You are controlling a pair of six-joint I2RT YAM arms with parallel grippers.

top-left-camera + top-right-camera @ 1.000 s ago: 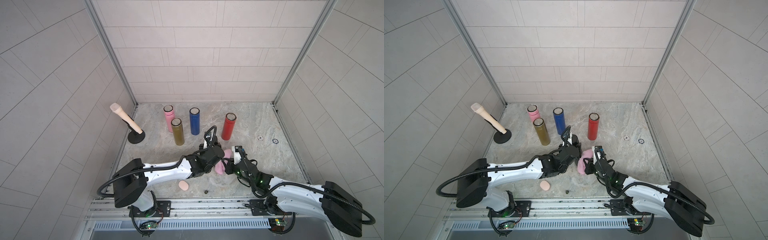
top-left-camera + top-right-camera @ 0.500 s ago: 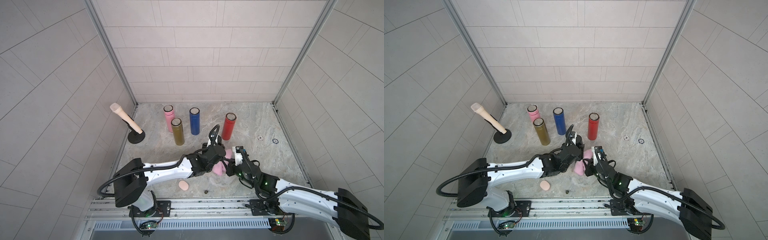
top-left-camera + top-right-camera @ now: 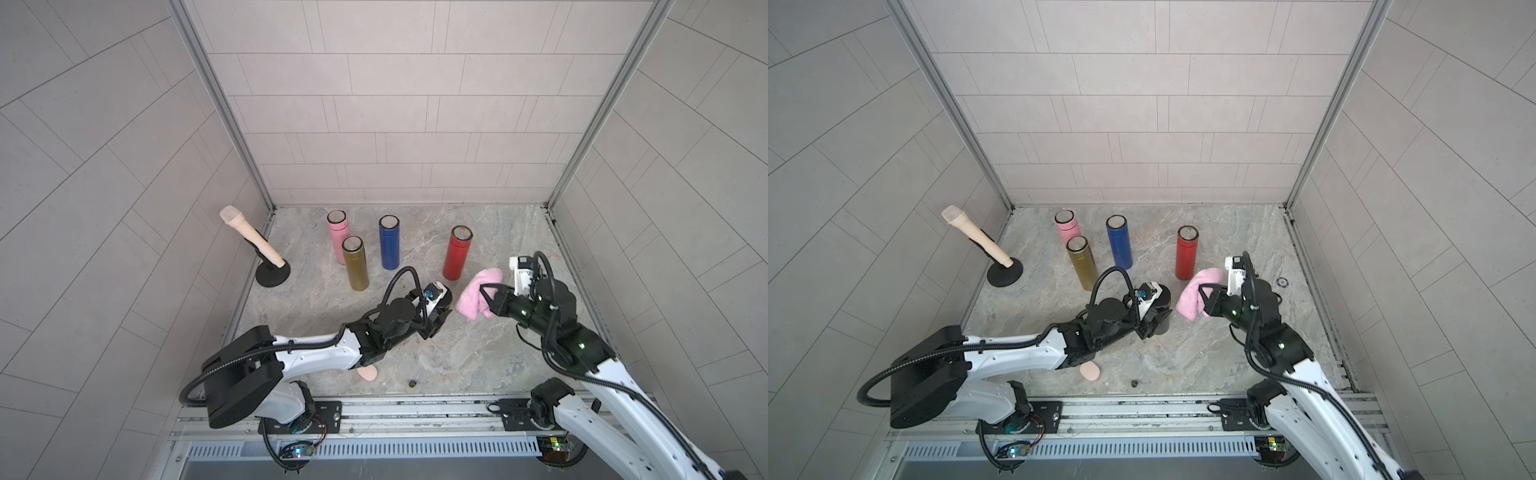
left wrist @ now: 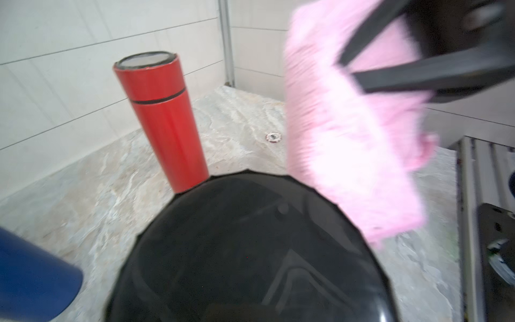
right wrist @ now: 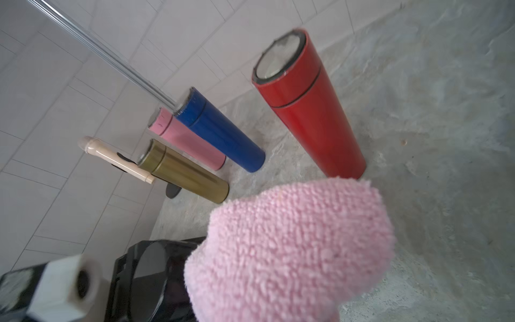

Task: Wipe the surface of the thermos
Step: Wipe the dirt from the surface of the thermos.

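A black thermos (image 3: 441, 309) stands upright in the middle of the floor with my left gripper (image 3: 434, 324) shut round its body. Its glossy black lid (image 4: 250, 251) fills the near part of the left wrist view and hides the jaws. My right gripper (image 3: 484, 297) is shut on a folded pink cloth (image 3: 473, 291), held off the floor just right of the thermos. In both top views a narrow gap shows between the cloth (image 3: 1192, 296) and the thermos (image 3: 1162, 309). In the right wrist view the cloth (image 5: 292, 245) covers the fingers, with the thermos (image 5: 147, 273) beside it.
A red thermos (image 3: 457, 253) stands just behind the cloth. Blue (image 3: 388, 243), gold (image 3: 355, 264) and pink (image 3: 338, 235) thermoses stand at the back left. A beige handle on a black base (image 3: 272, 276) leans by the left wall. A small peach piece (image 3: 368, 374) lies near the front.
My right gripper has carried the pink cloth to the right and back, off the black thermos that it was pressed against. The left gripper still grips the thermos, shifted slightly.
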